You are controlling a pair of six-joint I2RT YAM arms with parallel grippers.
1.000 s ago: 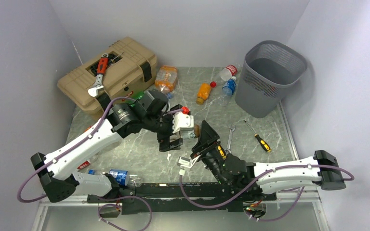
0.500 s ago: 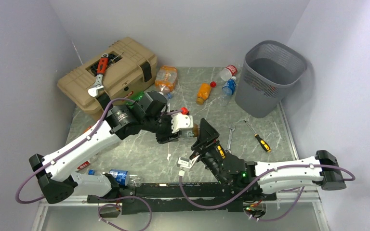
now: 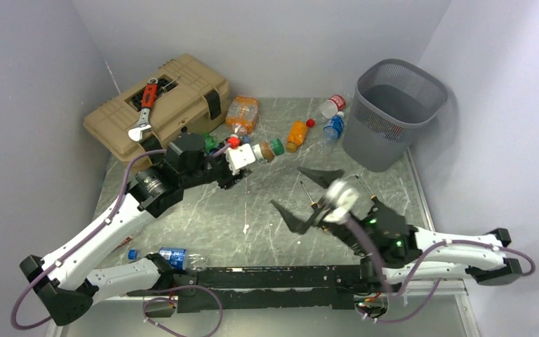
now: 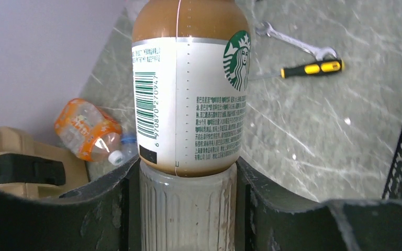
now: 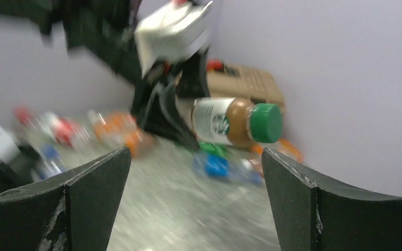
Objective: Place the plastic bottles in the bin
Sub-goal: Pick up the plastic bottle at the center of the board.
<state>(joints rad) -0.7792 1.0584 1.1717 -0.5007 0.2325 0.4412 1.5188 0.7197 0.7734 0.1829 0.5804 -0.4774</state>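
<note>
A brown coffee bottle (image 3: 267, 149) with a white label and green cap hangs above the table, and my left gripper (image 3: 247, 157) is shut on its base. In the left wrist view both fingers press the ribbed bottom of the coffee bottle (image 4: 188, 104) inside the left gripper (image 4: 188, 209). My right gripper (image 3: 305, 196) stands open and empty in mid-table, right of the bottle. The blurred right wrist view shows the coffee bottle (image 5: 230, 121) ahead of the open right gripper (image 5: 193, 198). The grey mesh bin (image 3: 382, 144) stands at the far right.
Loose bottles lie near the back: a crushed orange one (image 3: 242, 114), an orange juice one (image 3: 297, 133), a blue one (image 3: 333, 126), a red-labelled one (image 3: 331, 105). Another bottle (image 3: 175, 256) lies near-left. A tan toolbox (image 3: 182, 105) is far left; a screwdriver (image 3: 379, 203) lies right.
The coffee bottle passed from the right gripper to the left. The left gripper shut on it and carried it up and back; the right gripper opened and turned and rose.
</note>
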